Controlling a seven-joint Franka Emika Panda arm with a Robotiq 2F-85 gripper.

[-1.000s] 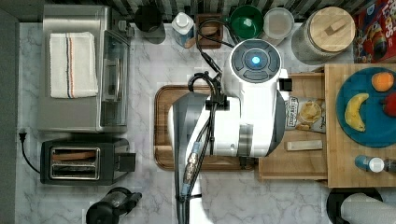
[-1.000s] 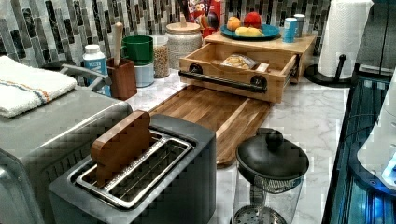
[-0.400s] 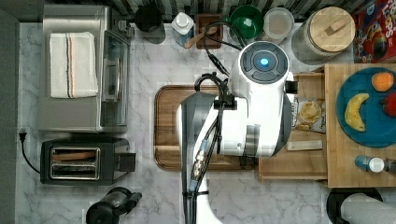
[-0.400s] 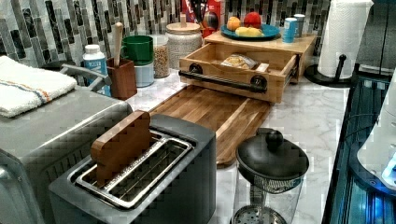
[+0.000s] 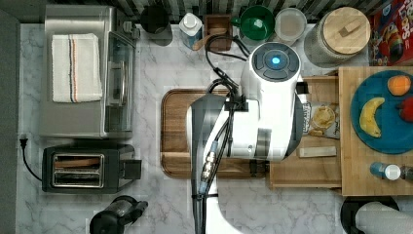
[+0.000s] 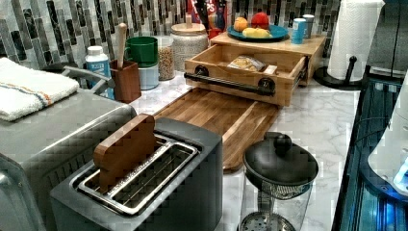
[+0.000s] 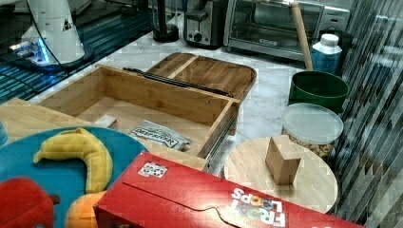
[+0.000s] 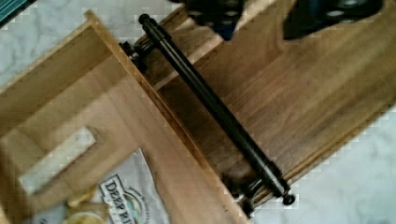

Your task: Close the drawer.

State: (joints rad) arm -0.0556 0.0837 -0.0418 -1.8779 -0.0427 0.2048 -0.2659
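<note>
Landmark: the drawer [image 6: 243,72], pale wood, stands pulled out from under the light wooden slab [image 6: 288,45] on the marble worktop [image 6: 308,120].
Toaster: nearest in the left view, the black toaster [image 6: 144,192] sits well in front of the drawer, a wooden slice [image 6: 125,149] upright in its slot.
Kettle: a black-lidded glass pot [image 6: 279,178] stands beside the toaster, also well short of the drawer.
Tray: the darker brown tray [image 6: 216,113] lies flat just in front of the drawer's face.
Handle: a black bar handle [image 8: 215,107] runs along the drawer front, above the tray's edge.
Pincer: the pincer [image 8: 275,21] hangs over the tray, just outside the handle; its dark fingers [image 8: 215,14] stand spread apart, touching nothing.
Drawer contents: a snack bag [image 5: 321,119] and a pale wooden block [image 5: 316,152] lie on the drawer bottom.
Beyond: a blue plate [image 6: 260,32] with fruit rests on the slab behind the drawer.
</note>
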